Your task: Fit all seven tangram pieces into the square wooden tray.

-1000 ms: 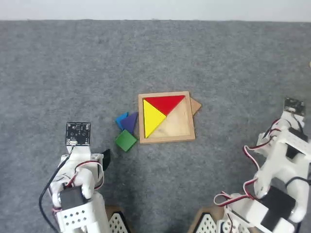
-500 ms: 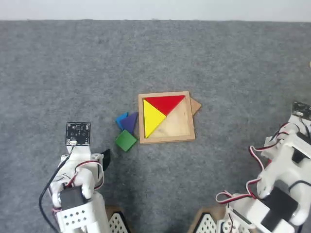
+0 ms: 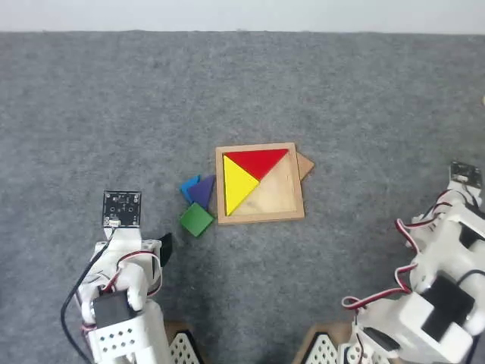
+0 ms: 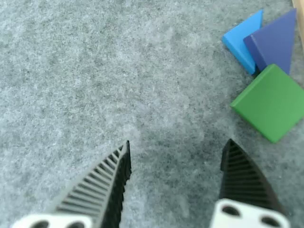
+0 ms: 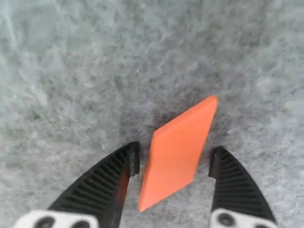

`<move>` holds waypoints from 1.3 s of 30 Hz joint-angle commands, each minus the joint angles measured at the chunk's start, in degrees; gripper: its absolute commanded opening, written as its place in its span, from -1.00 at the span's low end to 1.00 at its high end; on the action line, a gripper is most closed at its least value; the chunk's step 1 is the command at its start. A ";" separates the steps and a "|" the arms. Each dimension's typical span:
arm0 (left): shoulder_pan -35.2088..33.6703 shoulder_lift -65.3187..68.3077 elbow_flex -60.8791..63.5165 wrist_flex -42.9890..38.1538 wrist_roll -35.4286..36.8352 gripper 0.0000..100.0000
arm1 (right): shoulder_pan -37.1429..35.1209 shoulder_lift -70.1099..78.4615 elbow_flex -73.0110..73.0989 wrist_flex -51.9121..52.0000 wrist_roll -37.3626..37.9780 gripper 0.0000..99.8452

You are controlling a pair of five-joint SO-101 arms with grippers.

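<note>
The right claw [image 5: 175, 156] stands open astride the orange parallelogram [image 5: 183, 137], which lies flat on the grey counter [image 5: 71, 57]. To grip it well, the claw should stay centred (one jaw sits about as close to the piece as the other) and close across the long slanted edges. Farther off, the left claw [image 4: 178, 142] hangs wide open near the green square [image 4: 268, 102], and at mid-counter the square wooden tray [image 3: 276, 196] holds a red triangle [image 3: 258, 161] and a yellow triangle [image 3: 237, 184].
</note>
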 commanded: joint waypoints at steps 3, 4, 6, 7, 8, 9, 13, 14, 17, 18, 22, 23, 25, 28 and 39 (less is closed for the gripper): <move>0.00 -1.23 -0.66 0.18 0.26 -0.40 | 0.22 1.54 -1.85 -0.75 0.88 -0.87; 0.00 -1.23 -0.66 0.18 0.26 -0.40 | 0.22 1.45 -1.85 -0.66 0.88 -0.87; 0.00 -1.23 -0.66 0.18 0.26 -0.40 | 0.13 1.45 -1.85 -0.66 0.88 -0.88; 0.00 -1.23 -0.66 0.18 0.26 -0.40 | 0.04 1.36 -1.93 -0.66 0.88 -0.88; 0.00 -1.23 -0.66 0.18 0.26 -0.40 | -0.40 1.36 -2.02 -0.66 0.88 -0.88; 0.00 -1.23 -0.66 0.18 0.26 -0.40 | -1.19 1.36 -2.46 -0.22 0.88 -0.89; 0.00 -1.23 -0.66 0.18 0.26 -0.40 | -5.85 1.36 -7.21 5.41 0.79 -0.94; 0.00 -1.23 -0.66 0.18 0.26 -0.40 | -7.69 1.36 -9.14 7.60 0.62 -0.94; 0.00 -1.23 -0.66 0.18 0.26 -0.40 | -14.73 1.36 -15.12 14.20 0.18 -0.94; 0.00 -1.23 -0.66 0.18 0.26 -0.40 | -17.36 1.36 -16.88 15.87 -0.88 -0.94; 0.00 -1.23 -0.66 0.18 0.26 -0.40 | -28.09 1.36 -22.33 18.68 -5.10 -0.95; 0.00 -1.23 -0.66 0.18 0.26 -0.40 | -30.99 1.36 -23.21 18.77 -5.54 -0.95; 0.00 -1.23 -0.66 0.18 0.26 -0.40 | -36.44 1.45 -24.53 18.51 -5.80 -0.95; 0.00 -1.23 -0.66 0.18 0.26 -0.40 | -44.79 1.89 -26.20 18.33 -5.80 -0.95; 0.00 -1.23 -0.66 0.18 0.26 -0.40 | -57.45 20.70 -47.56 19.91 -17.41 -0.95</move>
